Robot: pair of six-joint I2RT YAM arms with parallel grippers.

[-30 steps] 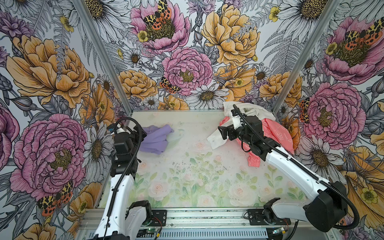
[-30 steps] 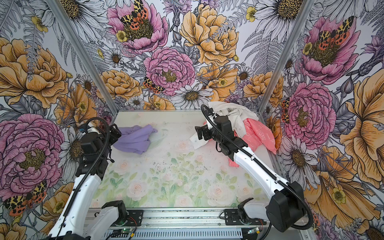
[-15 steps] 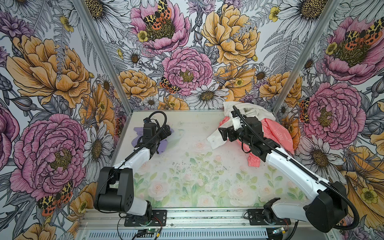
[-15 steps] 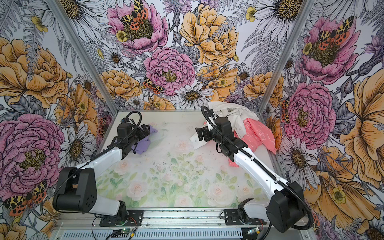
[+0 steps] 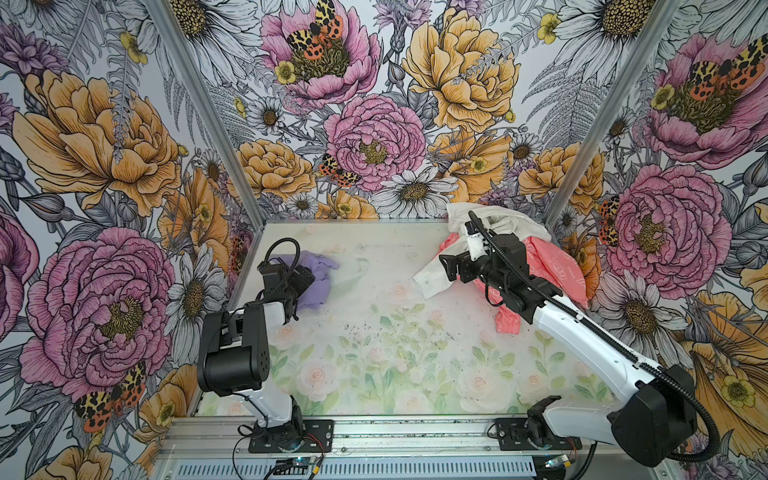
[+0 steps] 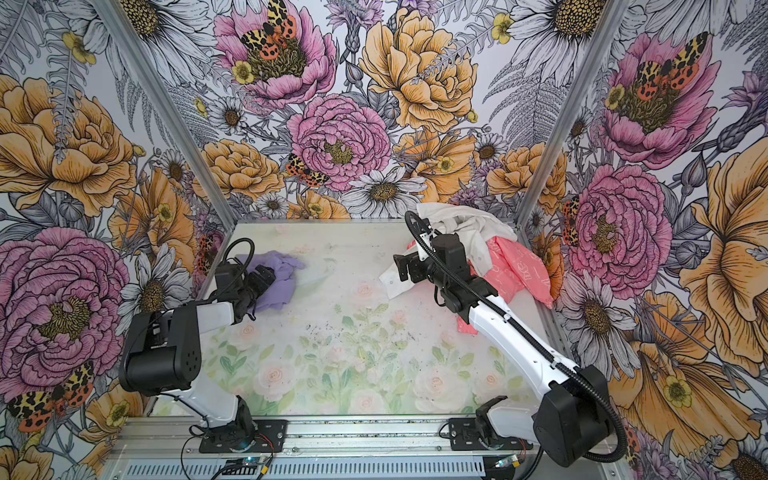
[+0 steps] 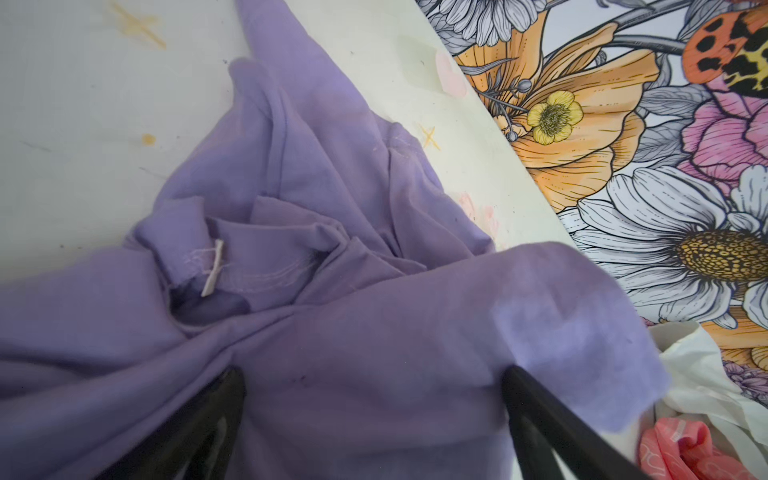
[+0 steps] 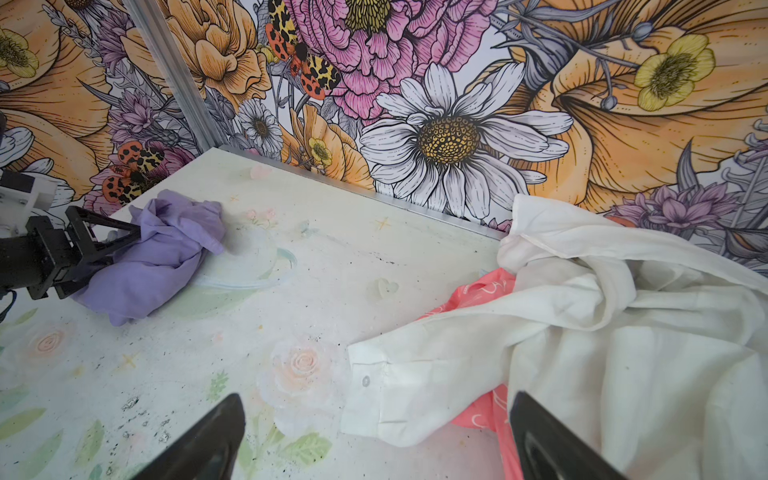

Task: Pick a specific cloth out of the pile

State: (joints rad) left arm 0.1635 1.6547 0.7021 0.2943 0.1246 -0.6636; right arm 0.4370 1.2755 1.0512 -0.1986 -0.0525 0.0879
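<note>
Left gripper (image 5: 306, 277) now spread wide at the lavender cloth (image 5: 319, 282)

A second ago my left arm stood back; it has since reached in, jaws straddling a fold, nothing pinched yet. The cloth lies well apart from the pile (image 5: 536, 253). My right gripper (image 5: 448, 266) hangs open, empty, over the white sleeve.

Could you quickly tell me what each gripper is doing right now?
Left gripper: open, against the purple cloth.
Right gripper: open, holding nothing.
</note>
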